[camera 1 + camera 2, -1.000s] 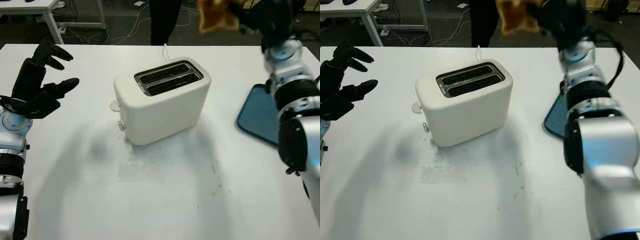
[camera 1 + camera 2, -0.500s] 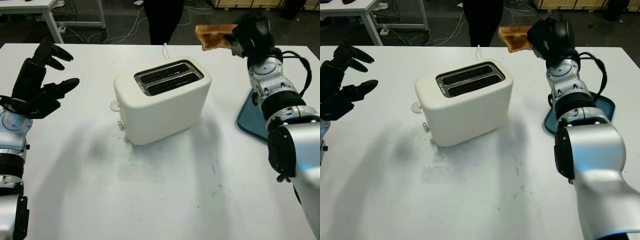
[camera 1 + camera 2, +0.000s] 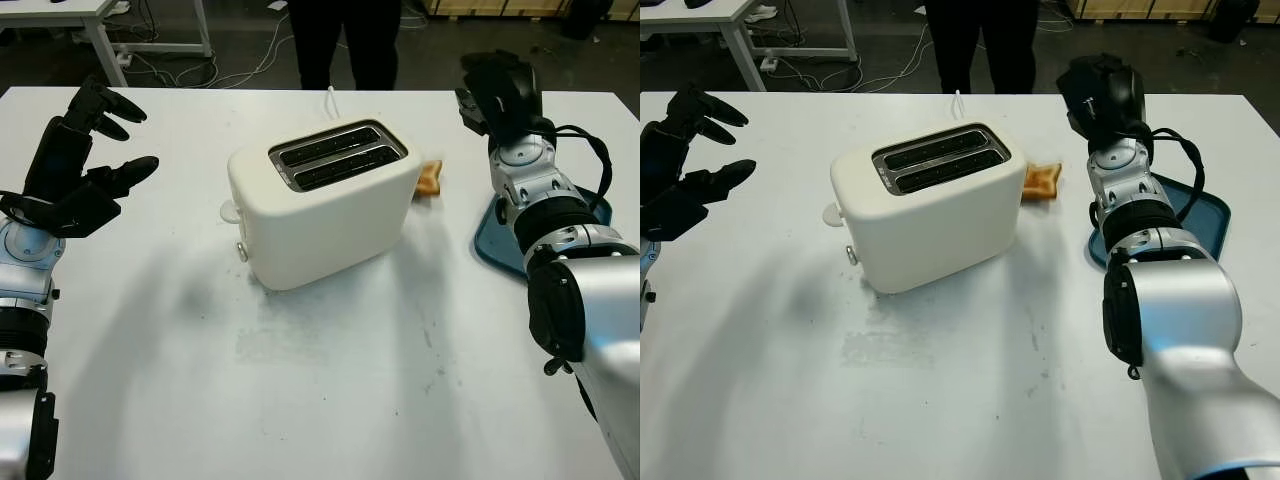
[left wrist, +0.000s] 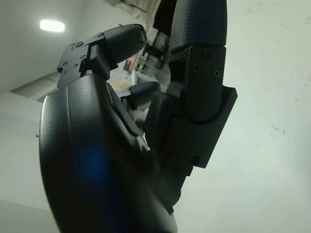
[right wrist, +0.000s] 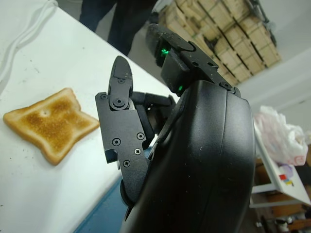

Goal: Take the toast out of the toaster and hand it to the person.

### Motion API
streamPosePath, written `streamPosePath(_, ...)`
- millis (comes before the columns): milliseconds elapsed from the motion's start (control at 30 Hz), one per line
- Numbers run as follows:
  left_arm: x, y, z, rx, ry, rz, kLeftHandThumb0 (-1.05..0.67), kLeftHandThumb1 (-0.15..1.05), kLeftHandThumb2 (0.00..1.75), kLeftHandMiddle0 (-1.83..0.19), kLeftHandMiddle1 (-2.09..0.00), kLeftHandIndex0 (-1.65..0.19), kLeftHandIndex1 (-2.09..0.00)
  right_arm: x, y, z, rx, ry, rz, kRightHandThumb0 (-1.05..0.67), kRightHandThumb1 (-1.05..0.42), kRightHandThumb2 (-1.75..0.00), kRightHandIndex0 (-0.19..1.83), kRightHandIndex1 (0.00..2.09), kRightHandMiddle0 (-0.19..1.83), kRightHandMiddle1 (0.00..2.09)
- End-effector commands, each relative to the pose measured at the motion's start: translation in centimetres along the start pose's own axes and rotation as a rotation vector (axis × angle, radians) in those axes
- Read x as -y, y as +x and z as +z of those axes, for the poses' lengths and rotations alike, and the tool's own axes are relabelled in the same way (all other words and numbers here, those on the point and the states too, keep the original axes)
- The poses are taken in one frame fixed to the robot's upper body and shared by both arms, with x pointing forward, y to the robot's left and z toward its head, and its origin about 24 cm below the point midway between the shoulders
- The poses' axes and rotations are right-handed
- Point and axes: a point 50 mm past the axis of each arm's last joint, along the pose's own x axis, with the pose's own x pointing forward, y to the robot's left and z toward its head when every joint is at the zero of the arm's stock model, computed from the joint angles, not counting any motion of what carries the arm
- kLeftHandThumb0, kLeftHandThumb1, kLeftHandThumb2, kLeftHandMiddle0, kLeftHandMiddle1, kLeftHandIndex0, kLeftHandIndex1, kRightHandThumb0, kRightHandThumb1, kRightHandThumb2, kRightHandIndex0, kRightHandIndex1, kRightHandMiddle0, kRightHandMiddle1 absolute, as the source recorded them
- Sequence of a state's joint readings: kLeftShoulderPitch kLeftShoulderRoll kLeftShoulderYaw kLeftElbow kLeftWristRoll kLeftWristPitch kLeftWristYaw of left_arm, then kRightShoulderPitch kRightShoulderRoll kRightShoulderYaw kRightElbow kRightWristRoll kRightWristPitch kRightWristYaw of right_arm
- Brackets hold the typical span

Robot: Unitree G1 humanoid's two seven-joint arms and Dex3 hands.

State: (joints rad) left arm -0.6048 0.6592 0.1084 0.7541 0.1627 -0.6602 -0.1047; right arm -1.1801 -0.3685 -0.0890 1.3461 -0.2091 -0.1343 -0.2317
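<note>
Looking down from the left eye view, a white bench (image 3: 330, 400) carries a cream two-slot toaster (image 3: 325, 205) at its middle, both slots dark, with no brand or lettering legible on it. A slice of browned toast (image 3: 429, 179) lies flat on the bench just behind the toaster's right end, partly hidden by it. A blue tray (image 3: 515, 235) sits near the right edge, with the right arm crossing in front of it. The right hand (image 3: 500, 90) is raised above the far right of the bench, apart from the toast and holding nothing. The left hand (image 3: 75, 165) hovers over the left edge, open. A person (image 3: 345, 40) in dark trousers stands at the far side of the bench; cables trail over the dark floor behind.

From the right eye view, the toast (image 3: 1042, 181) shows more fully, lying beside the toaster (image 3: 930, 205), and a white cord (image 3: 958, 103) runs off the far edge. Another white table (image 3: 710, 15) stands in the far left corner of the room.

From the left wrist view, the left hand's black fingers (image 4: 197, 73) stand uncurled against the pale bench, gripping nothing; a ceiling light (image 4: 52, 25) glows beyond.

From the right wrist view, the right hand's fingers (image 5: 121, 131) are uncurled and empty, and the toast (image 5: 51, 124) lies on the bench near them, not touching. Wooden crates (image 5: 218, 29) are stacked in the background.
</note>
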Motion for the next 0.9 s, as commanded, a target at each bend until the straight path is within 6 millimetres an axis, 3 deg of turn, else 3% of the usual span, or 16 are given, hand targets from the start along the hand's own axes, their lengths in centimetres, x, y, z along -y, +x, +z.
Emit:
streamPosePath(0,-0.25,-0.05,0.01,0.007,0.002,0.008,-1.05,0.92,0.45,0.0,-1.74,0.0,-1.6,-0.41,-0.17,-0.67,-0.043,0.016,0.007,-0.18,-0.92,-0.38,0.55,1.73,0.66,0.03)
streamPosePath(200,-0.22,-0.07,0.0,0.004,-0.003,0.013,-1.05,0.92,0.45,0.0,-1.75,0.0,-1.6,-0.45,-0.17,-0.55,-0.036,0.039,0.008,-0.15,-0.92,-0.37,0.61,1.75,0.73,0.05)
streamPosePath(333,-0.24,-0.04,0.04,0.003,-0.005,0.009,-1.05,0.92,0.44,0.0,-1.75,0.0,-1.61,-0.47,-0.16,-0.5,-0.037,0.05,0.006,-0.16,-0.92,-0.37,0.5,1.75,0.73,0.04)
streamPosePath(467,-0.19,-0.06,0.04,0.005,-0.012,0.013,-1.05,0.92,0.43,0.0,-1.75,0.0,-1.61,-0.48,-0.16,-0.52,-0.038,0.063,0.012,-0.14,-0.92,-0.38,0.55,1.75,0.85,0.11)
streamPosePath(567,-0.2,-0.07,0.07,0.006,-0.006,0.012,-1.05,0.92,0.43,0.0,-1.75,0.0,-1.61,-0.53,-0.17,-0.53,-0.038,0.072,0.023,-0.14,-0.92,-0.38,0.6,1.75,0.65,0.02)
streamPosePath(633,-0.23,-0.08,0.07,0.006,-0.003,0.011,-1.05,0.92,0.44,0.0,-1.75,0.0,-1.61,-0.57,-0.19,-0.59,-0.037,0.062,0.027,-0.13,-0.92,-0.37,0.6,1.75,0.63,0.03)
streamPosePath(700,-0.26,-0.1,0.06,0.004,-0.002,0.009,-1.05,0.92,0.44,0.0,-1.74,0.0,-1.61,-0.63,-0.2,-0.68,-0.043,0.034,0.037,-0.14,-0.92,-0.37,0.59,1.75,0.78,0.11)
streamPosePath(733,-0.27,-0.11,0.05,0.004,0.001,0.008,-1.05,0.92,0.44,0.0,-1.74,0.0,-1.61,-0.67,-0.19,-0.72,-0.051,0.022,0.043,-0.13,-0.92,-0.38,0.59,1.75,0.75,0.42)
streamPosePath(767,-0.28,-0.12,0.03,0.005,0.001,0.009,-1.05,0.92,0.44,0.0,-1.74,0.0,-1.61,-0.7,-0.19,-0.77,-0.057,0.006,0.049,-0.15,-0.92,-0.39,0.61,1.75,0.53,1.16)
streamPosePath(800,-0.28,-0.12,0.02,0.005,0.001,0.01,-1.05,0.92,0.44,0.0,-1.74,0.0,-1.6,-0.71,-0.18,-0.79,-0.06,-0.002,0.053,-0.16,-0.92,-0.39,0.62,1.75,0.47,1.44)
streamPosePath(867,-0.28,-0.12,-0.01,0.003,0.006,0.011,-1.05,0.92,0.45,0.0,-1.74,0.0,-1.6,-0.72,-0.18,-0.82,-0.068,-0.01,0.056,-0.17,-0.92,-0.39,0.62,1.75,0.41,1.68)
